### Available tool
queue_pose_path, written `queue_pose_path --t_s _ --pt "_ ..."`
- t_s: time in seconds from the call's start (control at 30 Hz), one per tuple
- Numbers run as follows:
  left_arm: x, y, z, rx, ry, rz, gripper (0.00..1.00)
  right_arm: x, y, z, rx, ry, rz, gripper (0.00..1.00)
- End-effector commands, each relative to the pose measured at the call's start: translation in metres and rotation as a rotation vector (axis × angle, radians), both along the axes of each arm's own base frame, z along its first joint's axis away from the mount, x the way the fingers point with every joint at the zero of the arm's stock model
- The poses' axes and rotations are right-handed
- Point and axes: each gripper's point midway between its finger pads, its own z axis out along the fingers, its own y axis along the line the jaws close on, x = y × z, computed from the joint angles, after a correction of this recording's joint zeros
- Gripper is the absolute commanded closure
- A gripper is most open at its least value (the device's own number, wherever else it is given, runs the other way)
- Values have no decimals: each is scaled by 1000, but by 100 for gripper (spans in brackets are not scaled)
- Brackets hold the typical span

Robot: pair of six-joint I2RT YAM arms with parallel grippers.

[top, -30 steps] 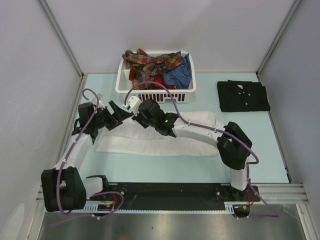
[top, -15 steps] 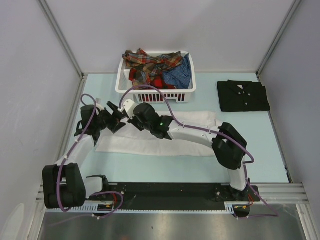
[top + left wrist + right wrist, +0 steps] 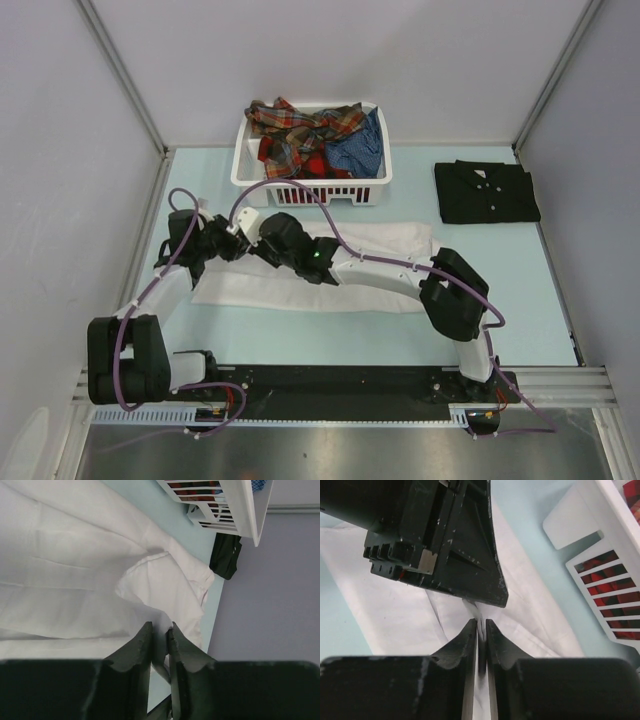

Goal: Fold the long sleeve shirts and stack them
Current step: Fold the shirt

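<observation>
White cloth fills most of both wrist views: the white shirt (image 3: 300, 292) lies in a long band across the pale blue counter (image 3: 520, 300), between my two arms and the basket (image 3: 240, 165). My left tool (image 3: 215, 241) and my right tool (image 3: 245, 222) meet at the shirt's left end, almost touching each other.

Seen from the left wrist, my left tool (image 3: 159, 627) has its dark fingers drawn nearly together, with a raised fold of the white shirt (image 3: 75, 580) pinched in the thin gap. Seen from the right wrist, my right tool (image 3: 481, 624) is likewise clenched on a thin ridge of white cloth, with the black body of the left tool (image 3: 450, 545) just above it.

A black shirt (image 3: 487, 192) sits neatly folded at the far right of the counter, well apart from the white one. Plaid shirts (image 3: 300, 130) and a blue shirt (image 3: 360, 150) are heaped in the white slatted basket at the back.
</observation>
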Motion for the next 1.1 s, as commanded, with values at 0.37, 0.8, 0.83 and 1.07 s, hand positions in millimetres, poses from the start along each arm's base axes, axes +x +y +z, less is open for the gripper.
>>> queue_pose_path --t_s 0.37,0.8,0.83,1.07 --pt "-2 9 20 302 -150 -250 100 -52 -115 50 -18 442 369 0" --pt "7 27 50 481 -265 -449 99 -20 -302 -32 -75 795 -84 4" --pt "10 28 46 468 -239 -455 99 -20 -306 -35 -79 792 -90 5" --pt "22 32 41 481 -229 -479 98 -20 -334 -76 -188 777 -207 13"
